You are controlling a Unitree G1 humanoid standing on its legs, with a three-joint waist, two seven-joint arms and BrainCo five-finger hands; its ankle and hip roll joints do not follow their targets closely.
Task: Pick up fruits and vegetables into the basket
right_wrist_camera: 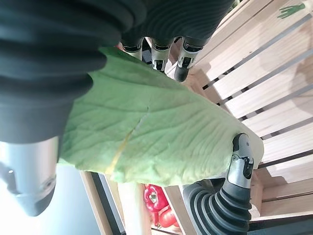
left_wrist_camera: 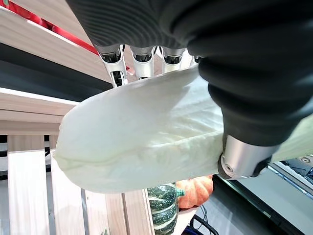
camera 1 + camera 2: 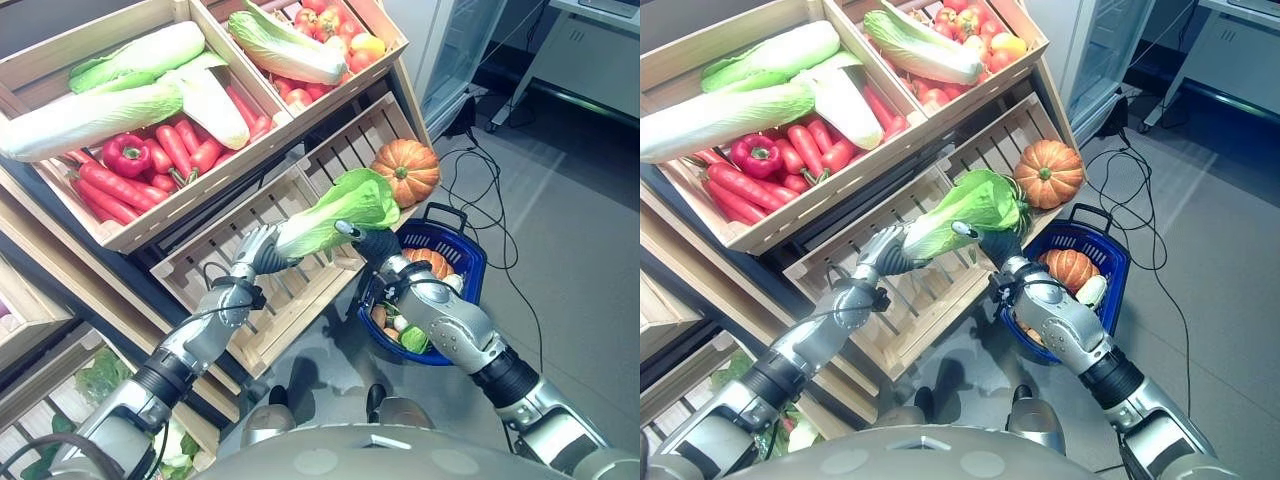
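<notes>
A napa cabbage with a white stalk and green leafy top hangs in the air over the lower slatted crate, held between both hands. My left hand is shut on its white stalk end, fingers on one side and thumb on the other. The green leafy end sits in my open right hand. The blue basket is just behind and below my right forearm. It holds a small orange pumpkin and a few other vegetables.
An orange pumpkin lies at the right end of the lower crate, with a green striped squash beside it. The upper crates hold more cabbages, carrots, red peppers and tomatoes. A white cabinet stands at the far right.
</notes>
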